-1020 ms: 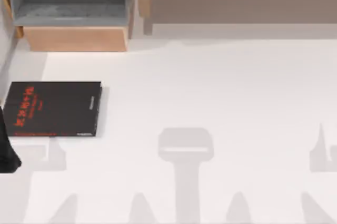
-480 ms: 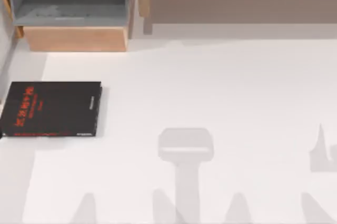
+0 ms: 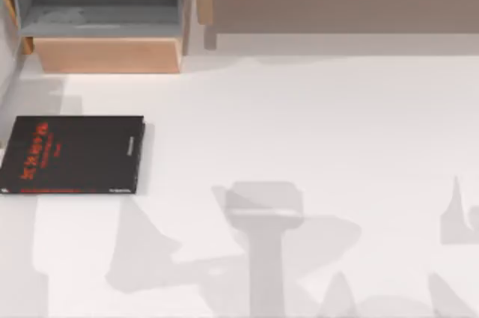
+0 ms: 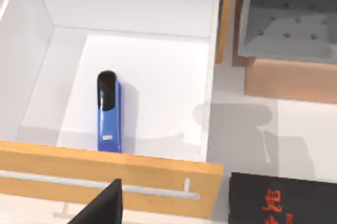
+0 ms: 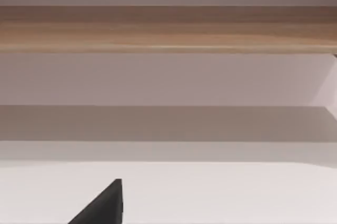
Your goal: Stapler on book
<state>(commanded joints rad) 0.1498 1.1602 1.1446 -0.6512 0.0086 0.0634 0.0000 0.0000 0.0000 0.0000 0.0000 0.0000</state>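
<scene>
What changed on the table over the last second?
In the top view, the dark left arm that stood at the table's left edge beside the book a second ago has left that spot, and new arm shadows now spread across the front of the table. Nothing was grasped or released. The book has not shifted; the stapler lies in the open drawer.

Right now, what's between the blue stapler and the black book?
In the left wrist view, the wooden drawer front with its handle stands between the stapler, inside the open drawer, and the book.
</scene>
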